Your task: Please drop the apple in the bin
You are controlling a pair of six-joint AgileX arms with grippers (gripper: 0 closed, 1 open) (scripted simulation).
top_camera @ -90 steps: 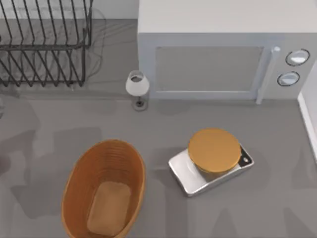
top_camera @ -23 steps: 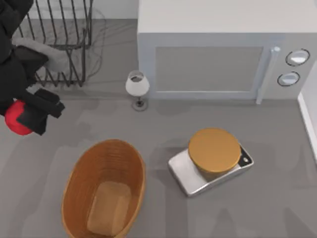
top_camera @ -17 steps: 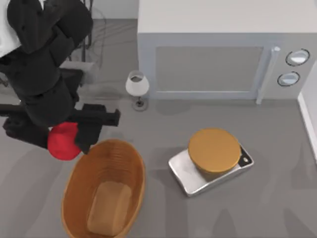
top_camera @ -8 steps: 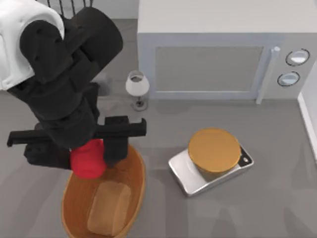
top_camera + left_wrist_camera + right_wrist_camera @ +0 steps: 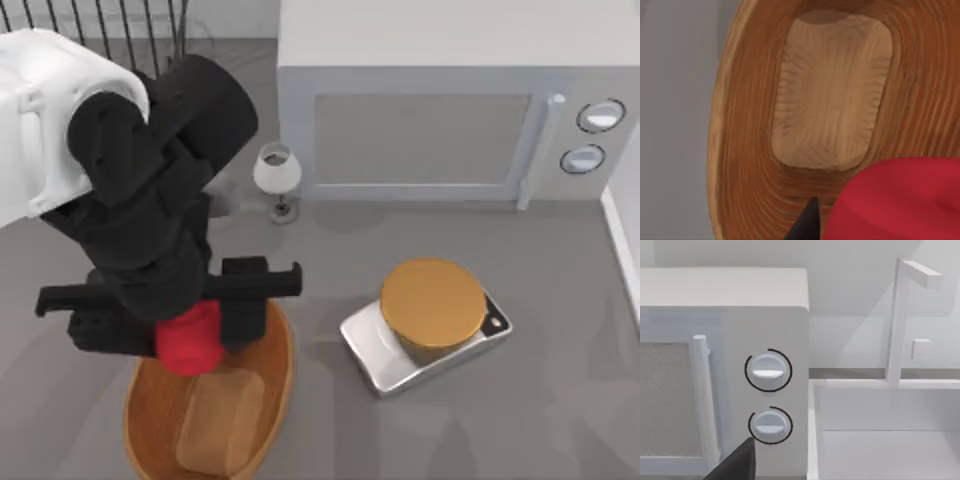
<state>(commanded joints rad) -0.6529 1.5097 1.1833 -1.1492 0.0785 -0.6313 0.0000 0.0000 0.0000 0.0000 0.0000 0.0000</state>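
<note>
The left gripper [image 5: 190, 335] is clamping the apple [image 5: 189, 339] between its fingers, hanging over the far end of the bin [image 5: 268, 385], whose tan floor is lying directly below it; the scale [image 5: 425, 340] is sitting well off to its right

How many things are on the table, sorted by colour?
Red: 1, the apple, held by the left gripper over the bin
Orange-brown: 1, the bin
Silver with an orange disc: 1, the scale
White: 2, the microwave and the stemmed glass
Black: 1, the wire rack
Total: 6
</note>
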